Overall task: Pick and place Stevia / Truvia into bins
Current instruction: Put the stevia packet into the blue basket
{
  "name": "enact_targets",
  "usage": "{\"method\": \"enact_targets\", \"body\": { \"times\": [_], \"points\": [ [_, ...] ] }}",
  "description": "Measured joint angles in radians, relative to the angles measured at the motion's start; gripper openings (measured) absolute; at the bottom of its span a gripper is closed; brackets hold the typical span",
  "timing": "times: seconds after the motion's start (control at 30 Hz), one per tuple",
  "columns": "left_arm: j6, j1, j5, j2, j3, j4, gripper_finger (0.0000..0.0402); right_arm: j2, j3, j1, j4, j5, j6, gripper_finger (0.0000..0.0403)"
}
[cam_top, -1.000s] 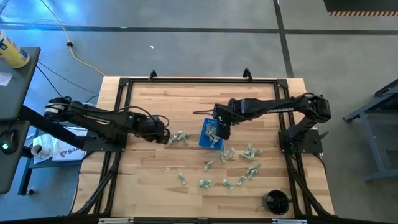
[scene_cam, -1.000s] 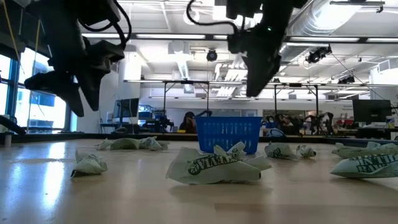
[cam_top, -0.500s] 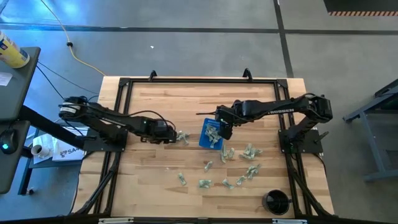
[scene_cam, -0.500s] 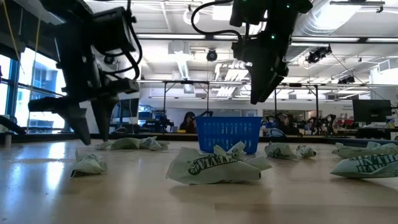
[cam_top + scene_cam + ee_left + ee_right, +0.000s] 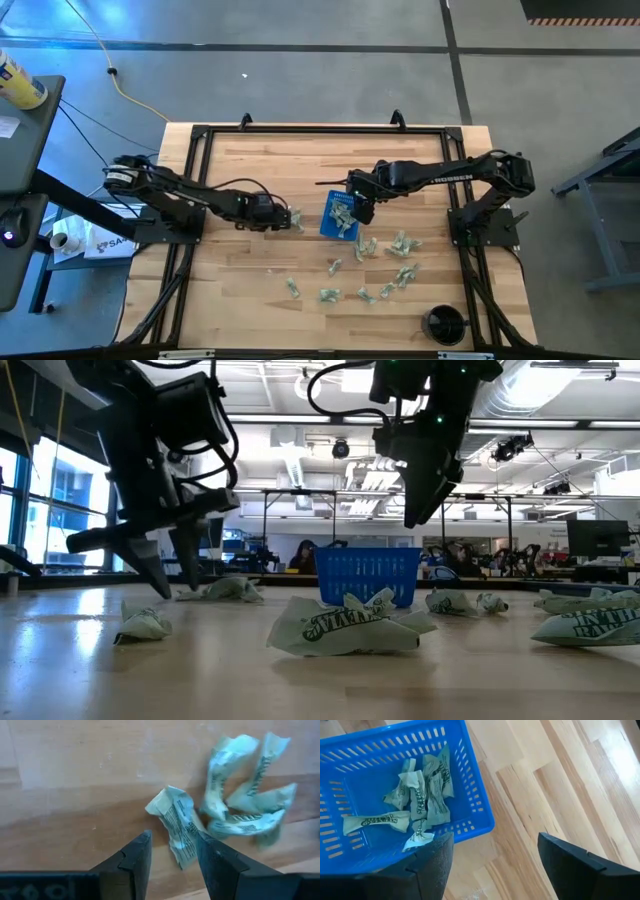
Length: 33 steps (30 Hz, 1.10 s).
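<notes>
Pale green and white sachets are strewn over the wooden table (image 5: 250, 260). Three lie left of the blue bin (image 5: 340, 215), which holds several more (image 5: 417, 802). My left gripper (image 5: 280, 215) is open and low over the table (image 5: 175, 585). Its fingers stand on either side of one crumpled sachet (image 5: 176, 822) lying flat on the wood, with two more sachets (image 5: 250, 795) just beyond. My right gripper (image 5: 362, 205) is open and empty, hovering above the bin's right edge (image 5: 480, 815) and well above it (image 5: 420, 490). My left gripper has one finger (image 5: 212, 855) close against the sachet's side (image 5: 187, 847), coming slanting down from the table's left. I cannot tell whether it touches. The other finger stands apart from it.
More sachets lie scattered near and right of the bin (image 5: 385, 270), and some lie close to the low camera (image 5: 350, 628). A round black cup (image 5: 444, 324) stands at the near right corner. A black frame rail (image 5: 320, 128) borders the table.
My left gripper has moved toward the table's right and come down, so its open fingers now straddle the nearest sachet left of the bin. My right gripper has drawn back slightly toward the table's right, staying open above the bin.
</notes>
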Motion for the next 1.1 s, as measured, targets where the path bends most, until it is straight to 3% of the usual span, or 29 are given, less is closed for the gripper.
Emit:
{"method": "enact_targets", "body": {
  "times": [0.27, 0.43, 0.6, 0.8, 0.9, 1.0, 1.1],
  "points": [
    [0.048, -0.001, -0.030, 0.052, 0.003, 0.002, 0.0173, 0.000, 0.000, 0.000, -0.020, 0.003, 0.000, 0.0276],
    [0.088, -0.001, -0.045, 0.056, 0.001, -0.008, 0.0106, -0.014, 0.000, 0.000, -0.023, 0.008, -0.008, 0.0269],
    [0.118, 0.000, -0.056, 0.055, 0.001, -0.022, 0.0025, -0.080, 0.000, 0.000, -0.023, 0.077, -0.011, 0.0258],
    [0.159, 0.000, -0.049, -0.025, -0.008, -0.091, 0.0030, -0.185, 0.001, -0.003, -0.037, 0.138, 0.005, 0.0247],
    [0.178, 0.001, -0.094, -0.092, 0.026, -0.154, 0.0029, -0.232, 0.001, -0.003, -0.070, 0.177, 0.022, 0.0243],
    [0.316, 0.001, -0.148, -0.158, 0.061, -0.151, 0.0022, -0.273, 0.001, -0.003, -0.092, 0.205, 0.022, 0.0239],
    [0.492, 0.001, -0.165, -0.191, 0.108, -0.046, 0.0022, -0.303, 0.001, -0.003, -0.105, 0.207, 0.007, 0.0238]
  ]
}}
